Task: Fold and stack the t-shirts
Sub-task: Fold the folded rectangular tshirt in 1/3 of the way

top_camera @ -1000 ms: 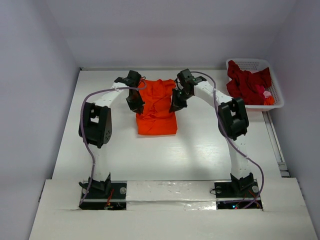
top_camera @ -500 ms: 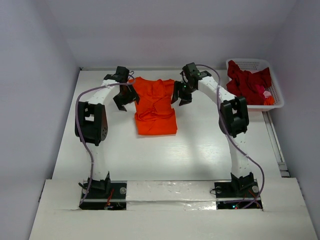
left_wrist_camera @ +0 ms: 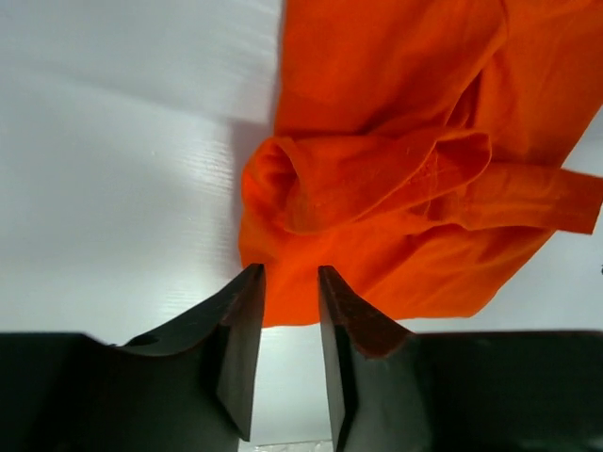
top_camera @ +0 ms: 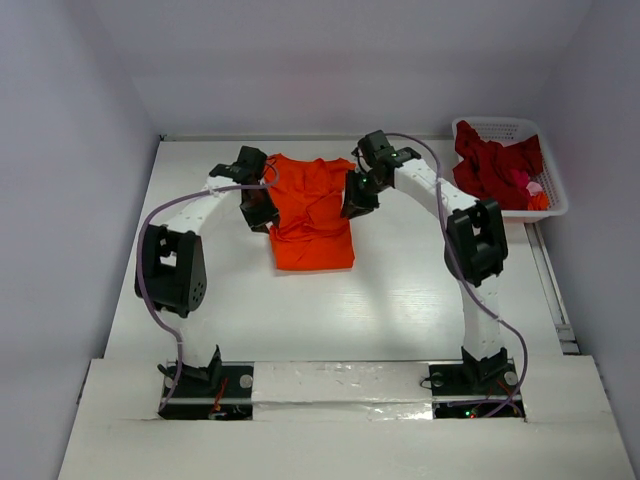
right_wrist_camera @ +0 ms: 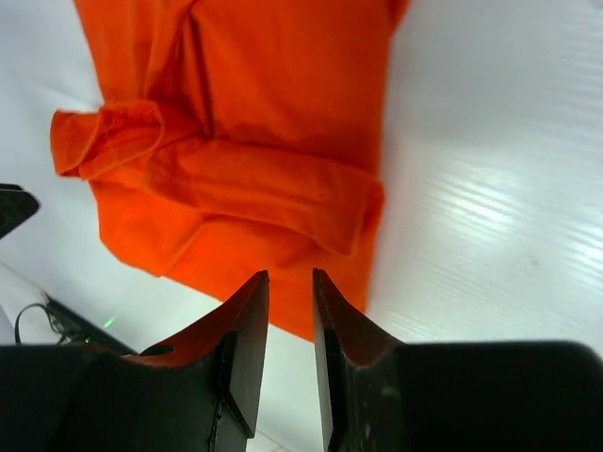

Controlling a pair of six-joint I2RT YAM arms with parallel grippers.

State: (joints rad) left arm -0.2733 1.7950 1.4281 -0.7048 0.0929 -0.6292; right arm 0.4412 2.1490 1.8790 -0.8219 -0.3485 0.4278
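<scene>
Pincers narrowly parted and empty, my left gripper [left_wrist_camera: 290,273] and right gripper [right_wrist_camera: 290,275] flank the orange t-shirt [top_camera: 312,215] near the table's [top_camera: 400,300] far edge; it looks limp and light, so I'd pinch its side edges.

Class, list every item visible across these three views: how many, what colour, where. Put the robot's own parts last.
Table: one, white, beneath everything.
Orange t-shirt: one, bright orange, partly folded, far middle of the table.
Dark red t-shirts: crumpled heap, count unclear, dark red, inside the basket.
Basket: one, white latticed, far right.
Left arm: one, white and black, based near left.
Right arm: one, white and black, based near right.
Left gripper: one, black, jaws narrowly apart at the shirt's left edge.
Right gripper: one, black, jaws narrowly apart at the shirt's right edge.
</scene>
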